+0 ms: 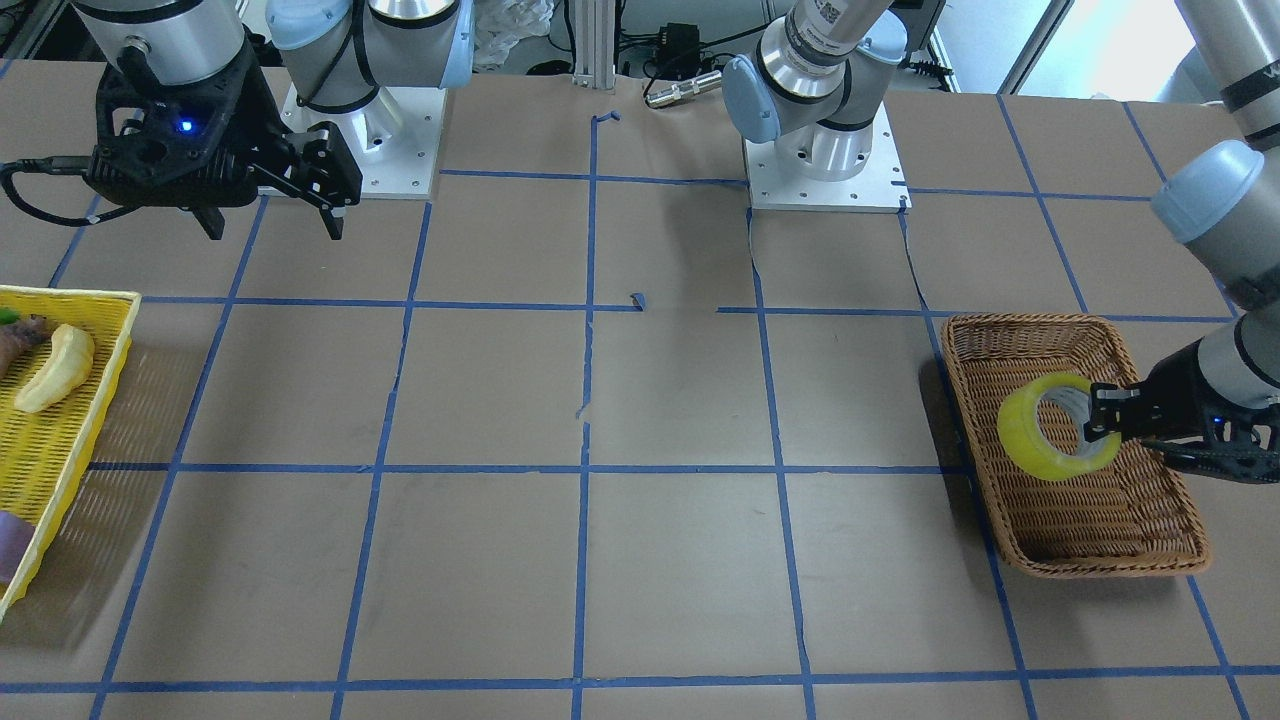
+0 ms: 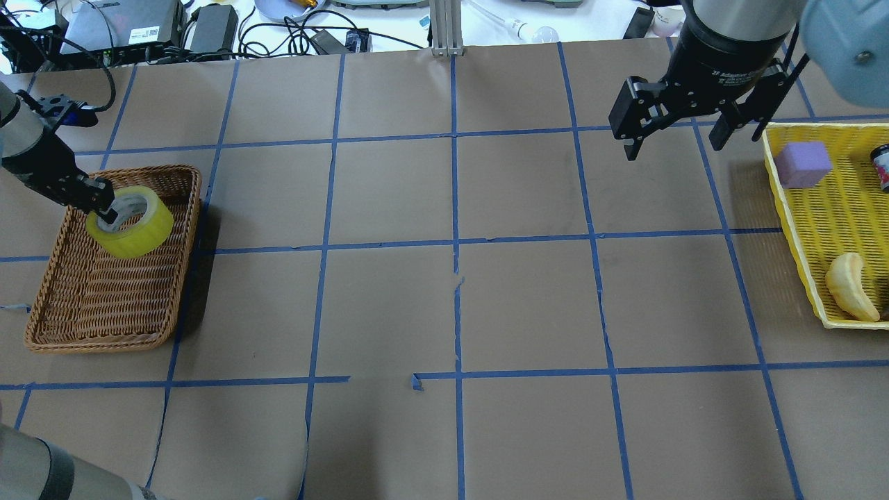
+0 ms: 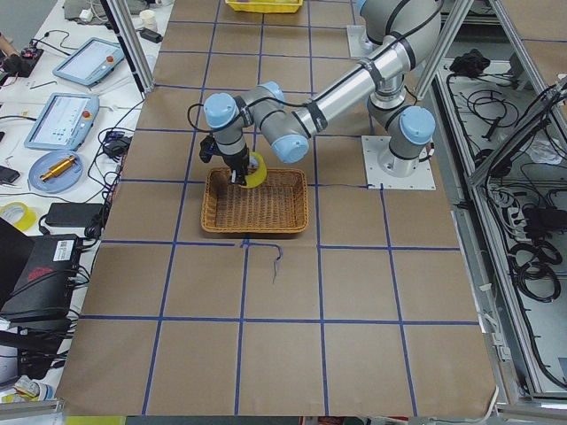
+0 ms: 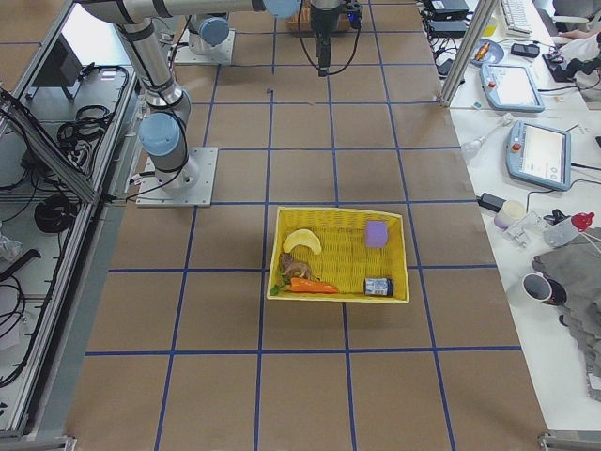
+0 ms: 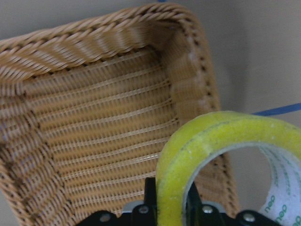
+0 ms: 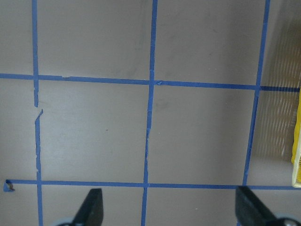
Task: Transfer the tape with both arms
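The yellow tape roll is held tilted above the brown wicker basket. My left gripper is shut on the tape's wall, one finger inside the pale core. It shows in the front view, the left side view and the left wrist view, where the fingers pinch the roll's edge. My right gripper is open and empty, hanging above the table just left of the yellow basket. Its fingertips show wide apart over bare table in the right wrist view.
The yellow basket holds a banana, a purple block and a dark jar. Blue tape lines grid the brown table. Cables and devices lie beyond the far edge.
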Action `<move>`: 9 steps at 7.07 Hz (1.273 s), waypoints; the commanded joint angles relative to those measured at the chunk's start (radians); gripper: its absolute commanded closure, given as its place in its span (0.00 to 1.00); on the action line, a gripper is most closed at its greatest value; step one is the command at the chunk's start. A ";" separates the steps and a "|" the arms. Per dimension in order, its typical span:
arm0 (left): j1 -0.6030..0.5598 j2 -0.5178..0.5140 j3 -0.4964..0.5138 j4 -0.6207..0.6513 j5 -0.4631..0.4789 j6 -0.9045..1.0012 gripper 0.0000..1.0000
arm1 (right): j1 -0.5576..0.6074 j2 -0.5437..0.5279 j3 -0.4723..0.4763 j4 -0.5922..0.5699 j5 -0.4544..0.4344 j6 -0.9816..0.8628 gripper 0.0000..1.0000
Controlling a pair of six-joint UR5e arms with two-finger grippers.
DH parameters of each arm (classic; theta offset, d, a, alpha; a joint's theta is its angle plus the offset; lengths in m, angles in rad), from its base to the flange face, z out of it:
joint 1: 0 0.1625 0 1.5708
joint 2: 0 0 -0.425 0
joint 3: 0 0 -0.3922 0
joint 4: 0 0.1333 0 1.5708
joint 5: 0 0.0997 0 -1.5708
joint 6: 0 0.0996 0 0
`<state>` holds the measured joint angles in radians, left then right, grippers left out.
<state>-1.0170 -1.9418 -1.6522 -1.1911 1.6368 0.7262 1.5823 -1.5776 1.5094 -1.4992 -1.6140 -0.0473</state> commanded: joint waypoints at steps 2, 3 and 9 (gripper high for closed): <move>0.026 -0.039 -0.109 0.208 0.032 0.010 0.00 | 0.004 -0.005 -0.006 0.000 0.014 -0.008 0.00; 0.006 -0.005 -0.086 0.135 0.031 0.010 0.00 | 0.005 -0.005 -0.006 0.000 0.035 -0.006 0.00; -0.616 0.208 0.357 -0.467 -0.041 -0.788 0.00 | 0.004 -0.004 -0.003 0.005 0.036 0.001 0.00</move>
<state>-1.5153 -1.7544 -1.3364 -1.6517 1.6069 0.1454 1.5858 -1.5816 1.5047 -1.4936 -1.5733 -0.0461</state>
